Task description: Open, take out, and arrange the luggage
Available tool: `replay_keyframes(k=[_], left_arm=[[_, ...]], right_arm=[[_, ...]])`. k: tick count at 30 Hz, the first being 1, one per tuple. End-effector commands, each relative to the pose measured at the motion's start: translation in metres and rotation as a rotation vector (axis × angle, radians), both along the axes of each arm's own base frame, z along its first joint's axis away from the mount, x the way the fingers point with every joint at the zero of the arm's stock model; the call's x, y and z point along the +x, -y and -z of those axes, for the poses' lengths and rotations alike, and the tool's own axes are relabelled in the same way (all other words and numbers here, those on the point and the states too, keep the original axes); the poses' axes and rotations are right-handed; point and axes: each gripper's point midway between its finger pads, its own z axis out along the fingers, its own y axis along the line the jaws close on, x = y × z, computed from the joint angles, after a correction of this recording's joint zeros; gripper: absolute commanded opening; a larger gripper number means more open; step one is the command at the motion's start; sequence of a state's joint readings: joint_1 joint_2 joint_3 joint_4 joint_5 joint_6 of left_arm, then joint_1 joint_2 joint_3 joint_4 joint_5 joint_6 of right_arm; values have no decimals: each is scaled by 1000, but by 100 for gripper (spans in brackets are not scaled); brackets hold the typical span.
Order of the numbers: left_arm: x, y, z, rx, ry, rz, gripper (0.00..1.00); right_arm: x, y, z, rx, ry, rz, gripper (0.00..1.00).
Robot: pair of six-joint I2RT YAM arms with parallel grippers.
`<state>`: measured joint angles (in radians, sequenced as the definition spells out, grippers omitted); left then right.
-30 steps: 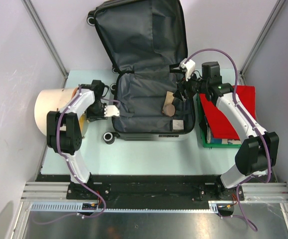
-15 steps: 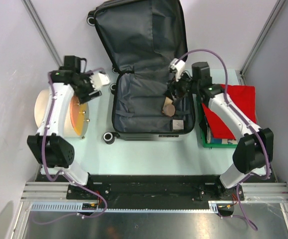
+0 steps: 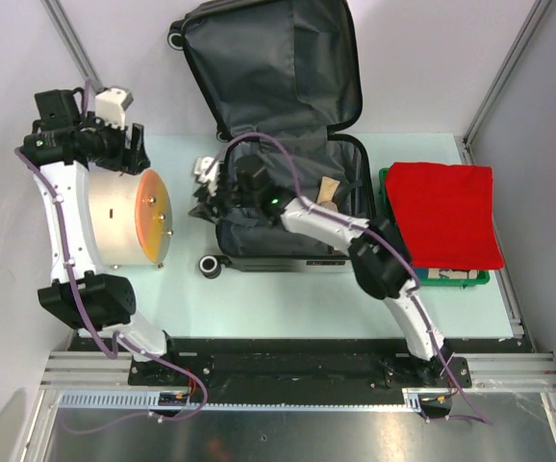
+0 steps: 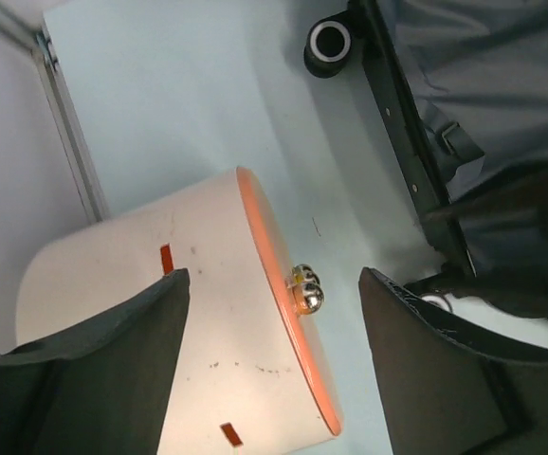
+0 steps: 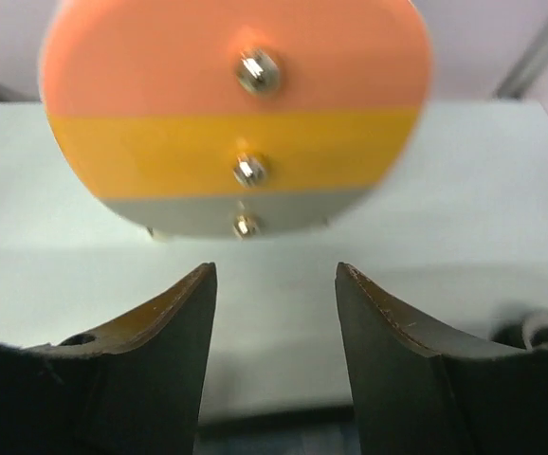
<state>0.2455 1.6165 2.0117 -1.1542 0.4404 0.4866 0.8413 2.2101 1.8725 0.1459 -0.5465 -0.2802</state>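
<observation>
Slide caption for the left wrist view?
Left gripper open above the beige cylinder, open luggage and its wheel beside it.

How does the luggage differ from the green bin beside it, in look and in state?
The luggage is dark grey inside and lies open, its lid swung back; the green bin is covered by a red cloth. The luggage is clearly larger than the green bin. Both rest on the table.

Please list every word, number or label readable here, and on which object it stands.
No text is readable.
The suitcase shows plain grey lining; the beige cylinder bears only bolts and orange marks; items under the red cloth in the green bin are too small to read.
</observation>
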Motion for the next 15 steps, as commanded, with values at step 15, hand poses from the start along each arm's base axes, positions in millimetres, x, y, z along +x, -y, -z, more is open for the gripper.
replay_keyframes(k=[15], left_arm=[[1, -92, 18, -134, -78, -458, 83]], right_arm=[[-20, -97, 46, -13, 190, -103, 57]])
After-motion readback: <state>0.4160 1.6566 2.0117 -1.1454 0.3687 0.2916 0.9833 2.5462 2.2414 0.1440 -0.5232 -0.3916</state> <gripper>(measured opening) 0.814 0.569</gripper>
